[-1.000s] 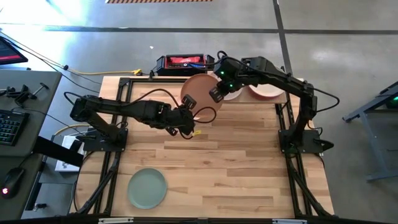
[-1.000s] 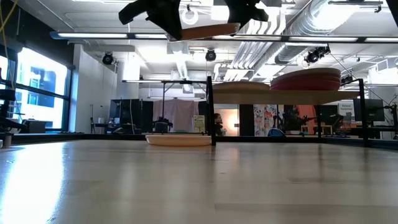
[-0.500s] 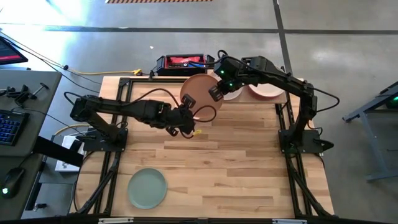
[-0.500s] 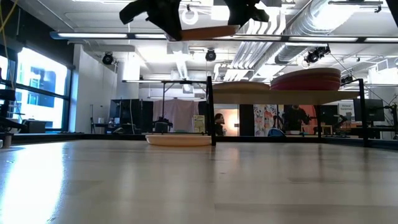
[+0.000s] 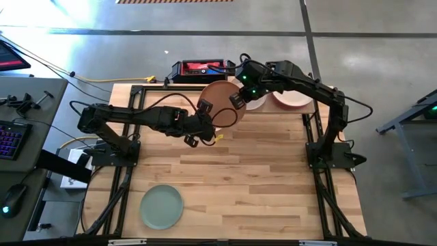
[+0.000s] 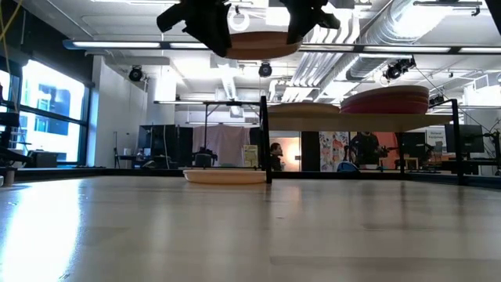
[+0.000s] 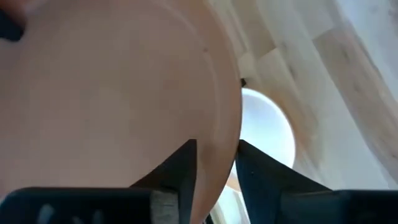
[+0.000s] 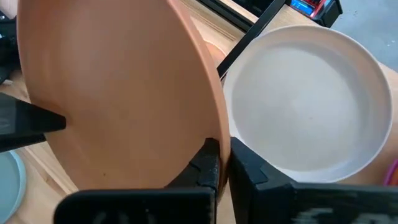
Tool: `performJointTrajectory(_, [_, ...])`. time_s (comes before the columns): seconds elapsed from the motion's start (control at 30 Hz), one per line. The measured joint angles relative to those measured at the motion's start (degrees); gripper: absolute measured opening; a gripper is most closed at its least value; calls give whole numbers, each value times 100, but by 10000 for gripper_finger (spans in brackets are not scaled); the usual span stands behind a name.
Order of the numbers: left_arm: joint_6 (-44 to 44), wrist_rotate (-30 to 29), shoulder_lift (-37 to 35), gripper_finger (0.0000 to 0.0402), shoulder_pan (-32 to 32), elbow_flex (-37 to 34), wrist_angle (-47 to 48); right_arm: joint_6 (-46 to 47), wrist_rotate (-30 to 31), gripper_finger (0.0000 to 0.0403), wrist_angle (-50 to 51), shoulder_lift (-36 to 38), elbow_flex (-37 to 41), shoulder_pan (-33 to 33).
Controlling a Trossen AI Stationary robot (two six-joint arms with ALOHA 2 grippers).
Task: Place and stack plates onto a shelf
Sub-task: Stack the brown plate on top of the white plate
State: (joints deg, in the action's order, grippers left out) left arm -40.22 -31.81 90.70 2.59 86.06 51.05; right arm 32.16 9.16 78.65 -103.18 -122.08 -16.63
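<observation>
Industrial lab: exposed ceiling ducts (image 6: 438, 31), concrete floor (image 5: 382, 55), keyboard (image 5: 9, 140).

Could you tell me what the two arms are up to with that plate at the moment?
It looks like a handover in mid-air. The right gripper is shut on the rim of the tan plate, held up near the shelf. The left gripper is at the plate's opposite edge with its fingers open around the rim. A cream plate already lies on the shelf, with a stack beside it, and the mint green plate waits on the table's near side.
</observation>
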Motion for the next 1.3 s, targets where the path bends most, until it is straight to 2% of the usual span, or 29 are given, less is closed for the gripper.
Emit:
performJointTrajectory(0.3, [387, -890, 0, 128, -2, 0, -171, -46, 41, 0, 251, 0, 0, -284])
performJointTrajectory(0.53, [433, -928, 0, 129, -2, 0, -175, -369, 27, 1, 359, -2, 0, -553])
performJointTrajectory(0.73, [682, -1162, 0, 129, -2, 0, -166, -882, -144, 1, 385, -2, 0, -1034])
performJointTrajectory(0.87, [861, -1387, 0, 129, -61, 0, -160, -1274, -394, 1, 376, -2, 0, -1497])
performJointTrajectory(1.07, [1381, -1423, 0, 129, -350, 0, -112, -1789, -826, 0, 339, -2, 0, -2227])
performJointTrajectory(1.3, [1727, -1421, 0, 129, -659, 0, -72, -2242, -1604, 0, 339, -26, 0, -3120])
